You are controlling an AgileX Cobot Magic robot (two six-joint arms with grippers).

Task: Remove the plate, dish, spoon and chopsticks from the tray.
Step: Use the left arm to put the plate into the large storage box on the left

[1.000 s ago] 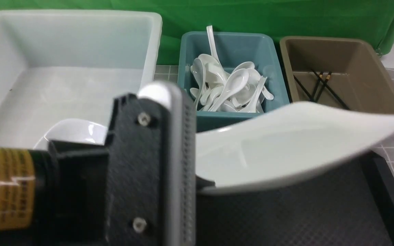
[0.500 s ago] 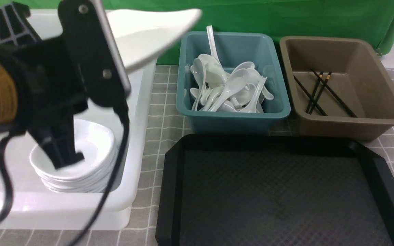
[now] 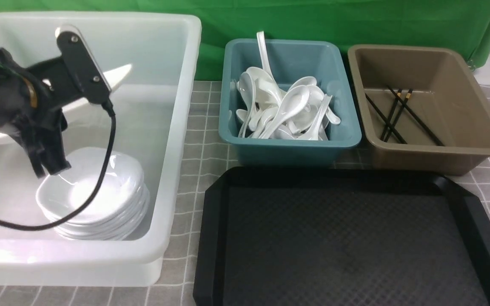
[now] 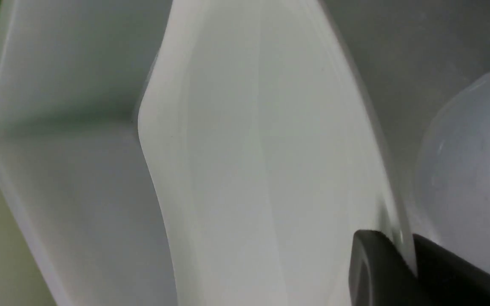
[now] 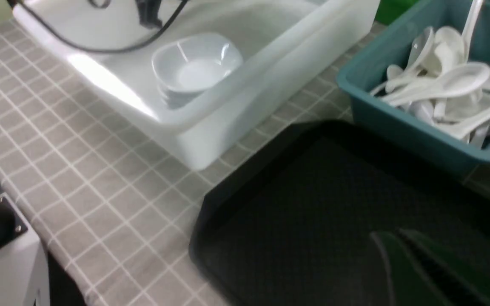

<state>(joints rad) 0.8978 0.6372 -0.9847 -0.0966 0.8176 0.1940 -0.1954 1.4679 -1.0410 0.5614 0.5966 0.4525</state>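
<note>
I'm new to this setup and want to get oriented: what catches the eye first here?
The left gripper holds the large white plate tilted over the white tub, above a stack of small dishes. In front lies the black tray, bare; behind it a teal bin heaped with white spoons.

- You see a large white tub (image 3: 177, 127) at the left, with a stack of small white dishes (image 3: 96, 199) inside.
- You see a teal bin (image 3: 289, 146) just beside it, and a brown bin (image 3: 436, 153) next.
- Under them lies a grey checked cloth (image 3: 194, 170); a green backdrop (image 3: 313, 17) stands behind.
</note>
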